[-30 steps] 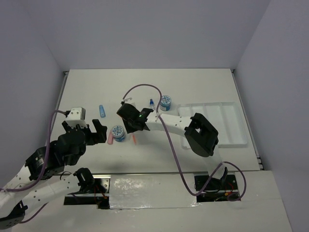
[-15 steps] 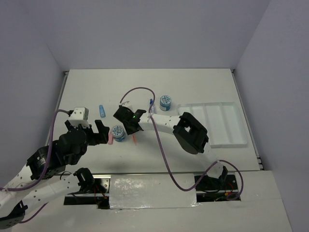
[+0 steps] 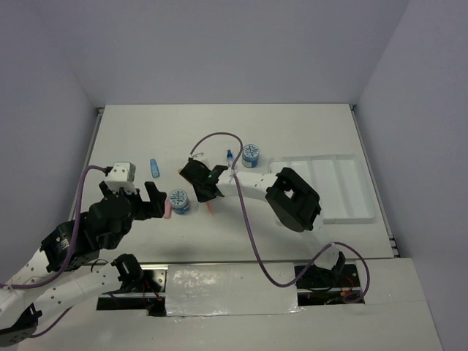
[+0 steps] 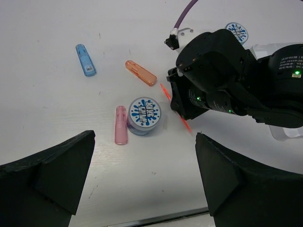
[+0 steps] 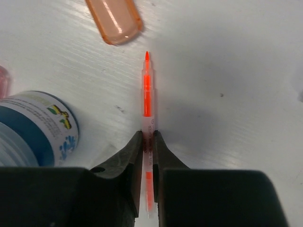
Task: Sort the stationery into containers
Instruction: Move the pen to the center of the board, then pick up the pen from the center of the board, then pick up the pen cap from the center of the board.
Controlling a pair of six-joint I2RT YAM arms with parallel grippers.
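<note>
Two grippers: left gripper (image 4: 144, 182) gapes wide, empty; right gripper (image 5: 147, 138) is clamped on the thin orange pen (image 5: 147, 94).
Pen: slim translucent plastic barrel, low at the table (image 4: 47, 118), near the round blue-white jar (image 5: 33, 127).
Lift: I'd raise it straight and level, clear of the jar.
Tray (image 3: 351, 186): far right, white, smooth, with long compartments.

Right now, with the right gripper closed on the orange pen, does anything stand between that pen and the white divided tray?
Nothing visible blocks the orange pen. The blue-capped bottle and a blue-white jar stand on the far side of its line to the tray; the right arm itself hides part of that stretch.
</note>
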